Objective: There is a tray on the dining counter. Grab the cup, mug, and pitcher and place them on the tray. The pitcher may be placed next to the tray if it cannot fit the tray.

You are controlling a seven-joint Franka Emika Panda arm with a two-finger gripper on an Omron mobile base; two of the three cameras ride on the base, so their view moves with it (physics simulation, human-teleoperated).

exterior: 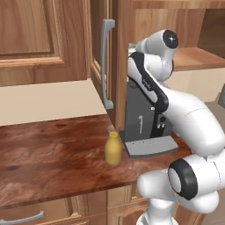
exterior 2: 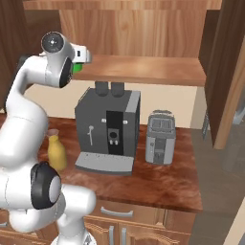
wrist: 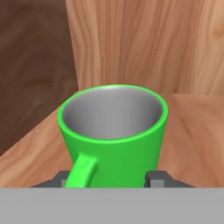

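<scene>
The bright green mug (wrist: pixel 114 131) with a pale grey inside stands upright on a wooden cabinet shelf (wrist: pixel 192 131), its loop handle turned toward the camera. My gripper (wrist: pixel 109 177) is shut on the mug, one finger against each side of its lower body. From the right base view my gripper (exterior 2: pixel 84 55) reaches into the cabinet and a sliver of the green mug (exterior 2: pixel 76 67) shows beside it. The mustard-yellow pitcher (exterior: pixel 113 149) (exterior 2: pixel 56 152) stands on the wood counter left of the coffee machine. The tray, the dining counter and the cup are out of view.
A grey coffee machine (exterior: pixel 145 118) (exterior 2: pixel 107 129) stands under the shelf, with a grey toaster (exterior 2: pixel 160 136) to its right. Cabinet doors hang open on both sides (exterior: pixel 103 66) (exterior 2: pixel 225 72). The cabinet's side wall (wrist: pixel 35 65) rises close to the mug.
</scene>
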